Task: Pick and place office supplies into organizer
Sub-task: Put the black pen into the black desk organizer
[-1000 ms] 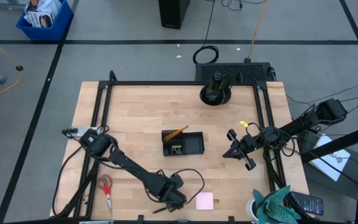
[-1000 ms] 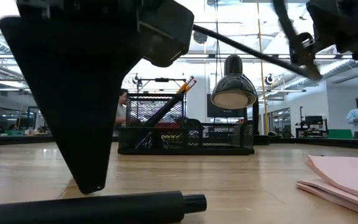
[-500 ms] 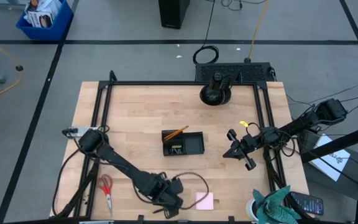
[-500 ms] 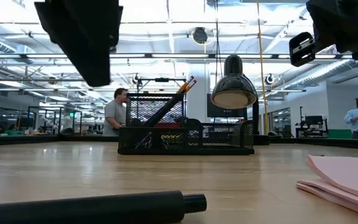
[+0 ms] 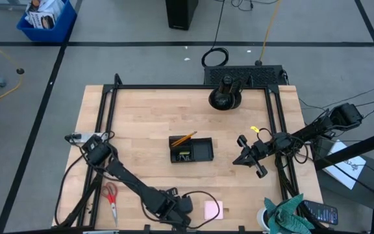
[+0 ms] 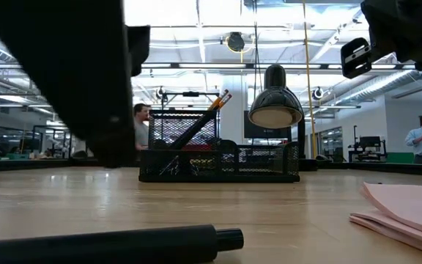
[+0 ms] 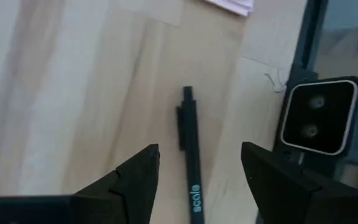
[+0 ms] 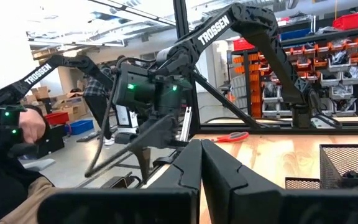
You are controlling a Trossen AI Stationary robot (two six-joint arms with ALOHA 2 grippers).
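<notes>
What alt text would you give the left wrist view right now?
The left end effector hovers open over a black pen lying on the wooden table, the pen between its two fingers. A corner of the pink sticky-note pad shows beyond, and a small camera sits at the table's edge.

Organizer [image 5: 191,150] sits mid-table, pencil [image 5: 184,139] leaning out of its left compartment. Desk lamp [image 5: 225,95] stands behind it at the table's [image 5: 141,117] far edge. Scissors [image 5: 112,197] lie near the front left corner. Sticky-note pad [image 5: 213,210] lies at the front edge, right of centre. Pen [image 7: 190,163] lies at the front edge left of the pad, beside the low camera [image 7: 318,121]. Left gripper [image 7: 197,180] hangs over the pen, fingers either side of it. Right gripper [image 5: 250,156] hangs right of the organizer, near the table's right rail.
</notes>
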